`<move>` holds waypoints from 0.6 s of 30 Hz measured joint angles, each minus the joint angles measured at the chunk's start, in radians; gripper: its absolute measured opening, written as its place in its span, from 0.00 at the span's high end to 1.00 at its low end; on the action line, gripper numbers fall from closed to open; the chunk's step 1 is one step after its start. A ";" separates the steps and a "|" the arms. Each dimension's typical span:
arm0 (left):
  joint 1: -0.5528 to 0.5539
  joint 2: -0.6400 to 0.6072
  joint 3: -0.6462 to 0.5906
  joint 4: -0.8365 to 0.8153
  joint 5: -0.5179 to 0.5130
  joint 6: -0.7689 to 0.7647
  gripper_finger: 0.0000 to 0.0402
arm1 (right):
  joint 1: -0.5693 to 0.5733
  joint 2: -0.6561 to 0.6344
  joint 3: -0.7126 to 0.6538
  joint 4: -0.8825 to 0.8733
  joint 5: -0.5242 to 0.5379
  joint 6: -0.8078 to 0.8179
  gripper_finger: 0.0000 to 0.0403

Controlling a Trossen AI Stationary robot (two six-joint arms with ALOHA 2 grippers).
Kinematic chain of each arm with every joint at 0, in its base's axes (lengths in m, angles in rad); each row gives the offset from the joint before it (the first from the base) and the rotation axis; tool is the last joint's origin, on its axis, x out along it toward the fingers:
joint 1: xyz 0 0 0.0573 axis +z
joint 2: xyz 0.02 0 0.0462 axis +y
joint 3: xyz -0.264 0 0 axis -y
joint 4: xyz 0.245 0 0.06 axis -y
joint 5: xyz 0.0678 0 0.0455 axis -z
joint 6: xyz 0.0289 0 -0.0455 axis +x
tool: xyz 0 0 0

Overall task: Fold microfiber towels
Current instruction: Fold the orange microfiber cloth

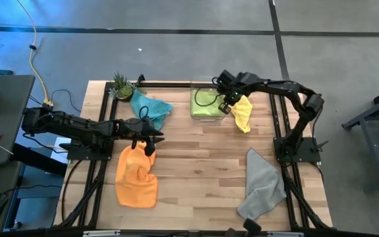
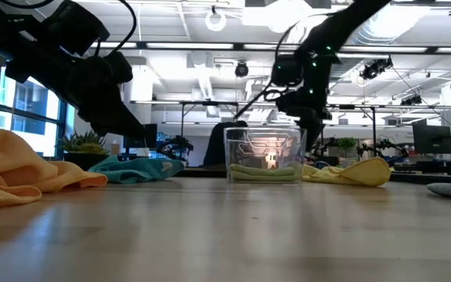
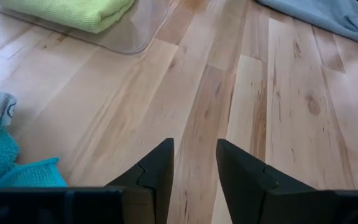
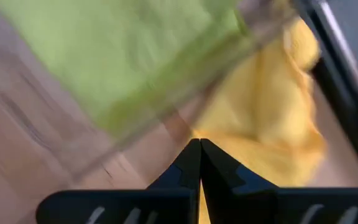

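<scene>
1. High view: the left gripper (image 1: 145,140) hangs over the wooden table (image 1: 202,164), its fingers at the upper edge of the crumpled orange microfiber towel (image 1: 137,176). The rumpled teal blue microfiber towel (image 1: 150,107) lies just behind it, beside a small potted plant (image 1: 121,85). The right gripper (image 1: 227,105) sits at the side of the clear plastic bin (image 1: 208,105), which holds the folded lime green microfiber towel (image 1: 206,99); the limp yellow microfiber towel (image 1: 242,113) lies just beside that claw. The grey microfiber towel (image 1: 262,184) sprawls well apart, at the table's near right edge.

2. Low view: all the cloths lie flat and slack. I judge them light, soft and floppy, easy to drag, so a corner or hem is the best place to pinch.

3. Left wrist view: the two dark fingers (image 3: 157,177) stand partly apart with bare wood showing between them. Nothing is gripped; the teal cloth lies off to one side, not touched.

4. Right wrist view: the fingertips (image 4: 188,163) are pressed tight together, clenched, just at the edge of the yellow cloth. Whether a fold of it is caught I cannot tell.
</scene>
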 joint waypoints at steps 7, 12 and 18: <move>0.003 0.000 0.000 0.000 0.002 0.008 0.82 | 0.006 -0.013 -0.082 0.187 -0.051 0.008 1.00; 0.003 0.000 0.000 0.000 -0.005 0.007 0.86 | 0.011 -0.013 -0.083 0.242 -0.055 0.002 1.00; 0.028 0.000 0.028 -0.049 0.013 0.015 0.91 | 0.018 -0.081 -0.083 0.197 -0.026 -0.001 1.00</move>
